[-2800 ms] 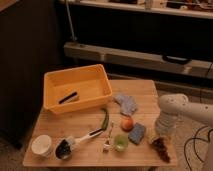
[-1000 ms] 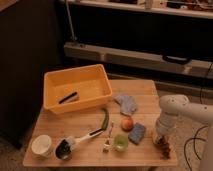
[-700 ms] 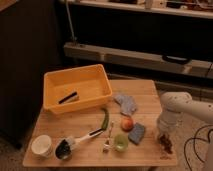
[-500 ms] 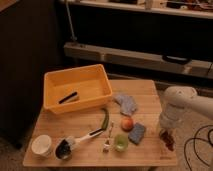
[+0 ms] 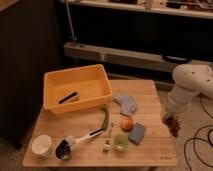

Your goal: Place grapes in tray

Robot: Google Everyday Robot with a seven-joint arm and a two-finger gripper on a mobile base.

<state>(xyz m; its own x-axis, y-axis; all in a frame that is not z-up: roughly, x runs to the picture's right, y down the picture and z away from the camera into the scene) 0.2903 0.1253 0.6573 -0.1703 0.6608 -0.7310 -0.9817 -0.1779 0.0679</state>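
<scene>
A: What colour is the tray (image 5: 85, 102)?
B: Yellow. The table (image 5: 150, 100) is pale wood.
A: And the grapes (image 5: 174, 128)?
B: Dark purplish-brown, clamped in the gripper (image 5: 170, 119) of the white arm (image 5: 192, 80), just past the table's right edge.
A: Others?
B: Blue sponge (image 5: 136, 133), orange-red fruit (image 5: 127, 123), white bowl (image 5: 42, 145), green cup (image 5: 120, 142), grey-blue cloth (image 5: 125, 104).

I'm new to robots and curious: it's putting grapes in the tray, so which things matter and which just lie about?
In the job: grapes, held in the gripper at the table's right edge; yellow tray.
Just lying about: white bowl, green pepper, cloth, orange fruit, blue sponge.
</scene>
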